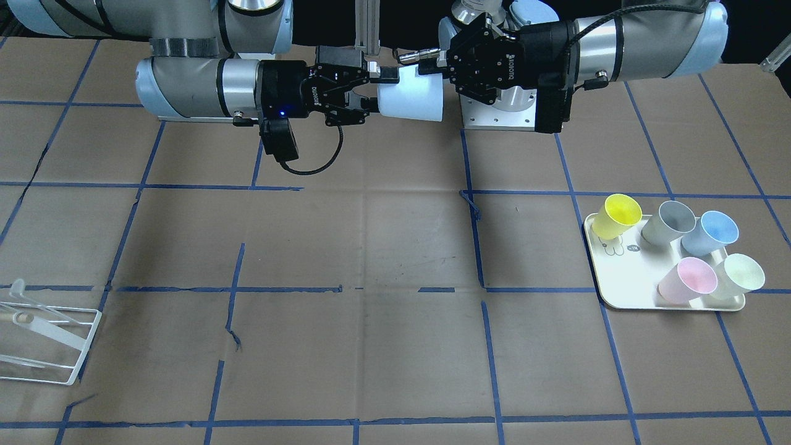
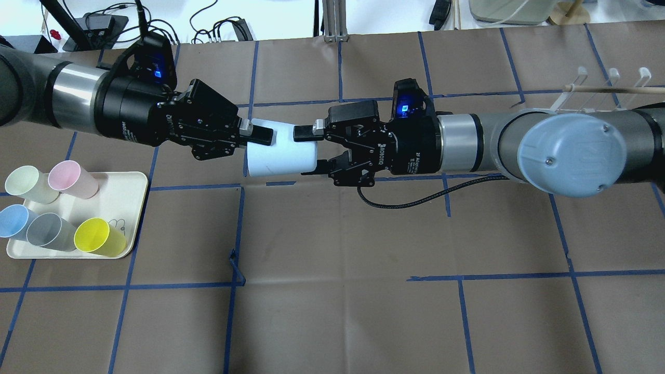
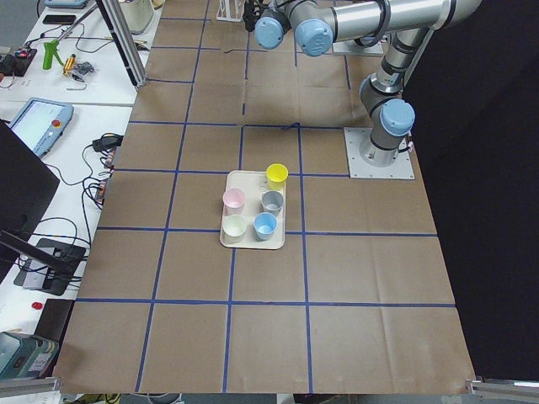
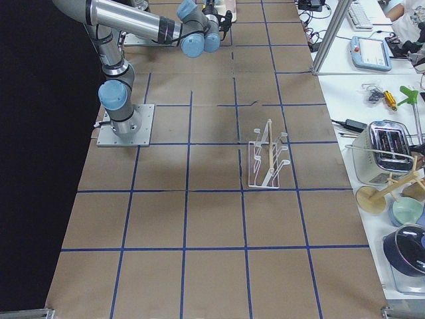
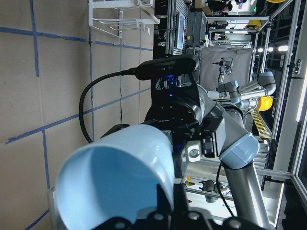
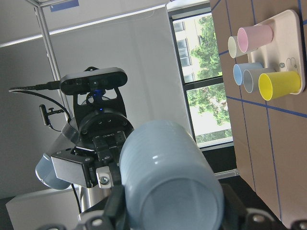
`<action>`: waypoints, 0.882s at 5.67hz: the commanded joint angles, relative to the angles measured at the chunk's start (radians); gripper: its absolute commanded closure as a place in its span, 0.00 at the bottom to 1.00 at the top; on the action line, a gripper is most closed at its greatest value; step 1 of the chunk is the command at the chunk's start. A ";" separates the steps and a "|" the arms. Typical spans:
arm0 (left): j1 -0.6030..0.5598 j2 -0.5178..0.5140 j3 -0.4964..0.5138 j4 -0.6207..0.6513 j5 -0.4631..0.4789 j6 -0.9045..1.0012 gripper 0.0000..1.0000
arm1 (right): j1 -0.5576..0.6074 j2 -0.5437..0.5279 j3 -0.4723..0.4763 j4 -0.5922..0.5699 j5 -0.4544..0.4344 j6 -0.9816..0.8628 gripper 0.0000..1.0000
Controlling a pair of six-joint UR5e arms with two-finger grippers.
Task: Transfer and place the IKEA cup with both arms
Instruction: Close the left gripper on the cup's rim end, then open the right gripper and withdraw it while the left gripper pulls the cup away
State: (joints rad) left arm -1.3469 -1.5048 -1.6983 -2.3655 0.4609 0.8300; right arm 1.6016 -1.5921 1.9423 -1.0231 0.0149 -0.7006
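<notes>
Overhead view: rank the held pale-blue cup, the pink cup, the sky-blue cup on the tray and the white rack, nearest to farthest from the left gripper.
From the left gripper:
1. IKEA cup, in its grip, mid-view.
2. Pink cup, at the far edge of the tray, to the left.
3. Sky-blue cup, at the tray's left edge.
4. White rack, at the view's far right.

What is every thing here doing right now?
Pale-blue plastic cup: sideways in the air, between both pincers.
Left black pincer: shut on the cup's rim.
Right black pincer: around the cup's base, grip unclear.
Cream tray: lying flat, five coloured cups upright on it.
White wire rack: standing, empty.
</notes>
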 commanded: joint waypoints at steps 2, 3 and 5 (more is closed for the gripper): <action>0.000 0.002 0.003 0.000 -0.004 -0.002 1.00 | -0.002 0.001 -0.003 0.003 0.005 0.010 0.11; 0.000 0.000 0.003 0.005 -0.007 0.000 0.99 | -0.008 0.000 -0.006 0.003 -0.004 0.015 0.00; 0.008 -0.002 0.017 0.015 -0.004 -0.020 0.99 | -0.020 0.004 -0.011 0.001 -0.010 0.016 0.00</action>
State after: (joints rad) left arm -1.3442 -1.5054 -1.6893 -2.3544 0.4553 0.8220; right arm 1.5899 -1.5898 1.9331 -1.0213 0.0090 -0.6855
